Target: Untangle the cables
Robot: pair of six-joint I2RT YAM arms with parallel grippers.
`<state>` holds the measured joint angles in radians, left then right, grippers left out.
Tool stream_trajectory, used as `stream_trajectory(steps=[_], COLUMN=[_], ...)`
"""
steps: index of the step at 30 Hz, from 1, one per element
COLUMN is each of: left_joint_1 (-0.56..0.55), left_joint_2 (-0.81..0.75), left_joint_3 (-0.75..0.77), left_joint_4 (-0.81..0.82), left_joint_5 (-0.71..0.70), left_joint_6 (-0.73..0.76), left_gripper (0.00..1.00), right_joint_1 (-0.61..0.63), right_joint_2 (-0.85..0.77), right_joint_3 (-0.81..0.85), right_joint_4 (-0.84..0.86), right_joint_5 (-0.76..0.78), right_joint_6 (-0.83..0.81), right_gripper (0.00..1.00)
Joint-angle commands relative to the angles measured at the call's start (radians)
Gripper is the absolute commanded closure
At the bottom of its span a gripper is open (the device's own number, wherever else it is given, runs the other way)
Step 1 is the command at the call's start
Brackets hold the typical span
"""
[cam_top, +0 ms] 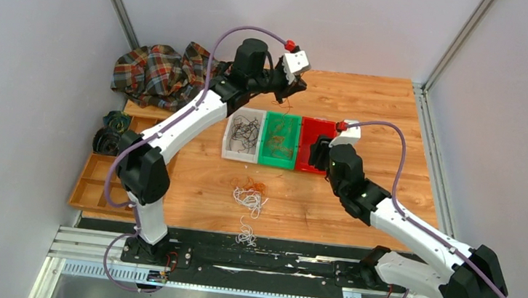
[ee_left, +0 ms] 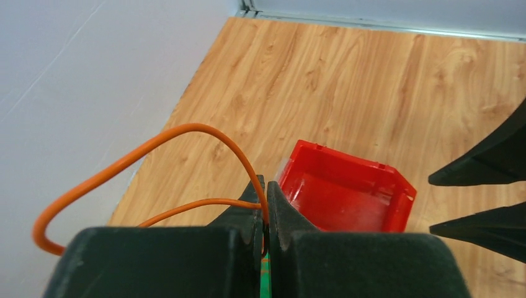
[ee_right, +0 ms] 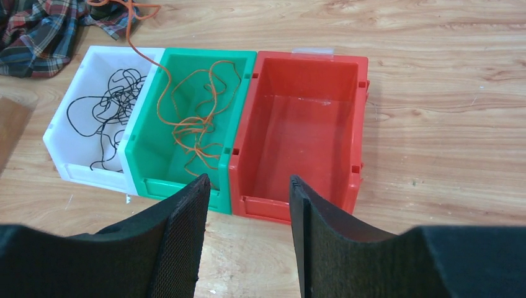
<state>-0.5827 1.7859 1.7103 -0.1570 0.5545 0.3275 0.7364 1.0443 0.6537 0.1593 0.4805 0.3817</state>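
overhead, 2 wrists: red bin [cam_top: 315, 130] shared

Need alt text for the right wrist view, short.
The right gripper, its black padded fingers open, faces three plastic bins side by side on a wooden table: a white bin holding thin black wires, a green bin holding thin orange wires, an empty red bin. A plaid cloth lies top left.

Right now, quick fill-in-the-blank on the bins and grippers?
1. The cable pinched in the left gripper is ___.
2. The cables in the white bin are ___.
3. The right gripper, near the red bin, is ___.
4. The red bin holds ___ cables.
Missing words: orange; black; open; no.
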Motion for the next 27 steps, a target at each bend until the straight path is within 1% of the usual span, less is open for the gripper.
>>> stream_trajectory(steps=[1,4,8,10,16,18,22,25,26,27], left_joint_1=[-0.019,-0.024,-0.036,-0.04,-0.042,-0.043,-0.043,-0.043,-0.043,-0.042], left_joint_2=[0.04,0.057,0.054,0.068,0.149,0.173,0.188,0.163,0.154,0.145], left_joint_3=[0.032,0.006,-0.102,-0.128,-0.105,-0.087,-0.095,-0.15,-0.161,-0.168], left_joint_4=[0.03,0.014,0.036,0.042,0.023,0.002,-0.048,-0.075,-0.085,-0.093], left_joint_5=[-0.026,-0.027,-0.028,-0.028,-0.02,-0.018,-0.031,-0.037,-0.042,-0.052], left_joint_6=[0.101,0.105,0.102,0.091,0.053,0.053,0.049,0.074,0.083,0.088], left_gripper=[0.99,0.99,0.99,1.0,0.99,0.97,0.75,0.51,0.4,0.36], right_joint_1=[-0.021,-0.032,-0.044,-0.046,-0.055,-0.062,-0.078,-0.089,-0.093,-0.095], right_joint_2=[0.0,-0.001,-0.029,-0.042,-0.062,-0.065,-0.073,-0.08,-0.081,-0.082], right_joint_3=[-0.021,-0.022,-0.035,-0.044,-0.065,-0.067,-0.063,-0.058,-0.053,-0.047], right_joint_4=[0.012,-0.003,-0.009,-0.009,-0.017,-0.025,-0.042,-0.052,-0.058,-0.062], right_joint_5=[0.014,0.011,0.008,0.004,-0.002,-0.01,-0.015,-0.024,-0.025,-0.024], right_joint_6=[0.023,0.027,0.036,0.04,0.044,0.043,0.046,0.047,0.047,0.046], right_gripper=[0.5,0.5,0.5,0.5,0.51,0.51,0.51,0.51,0.51,0.5])
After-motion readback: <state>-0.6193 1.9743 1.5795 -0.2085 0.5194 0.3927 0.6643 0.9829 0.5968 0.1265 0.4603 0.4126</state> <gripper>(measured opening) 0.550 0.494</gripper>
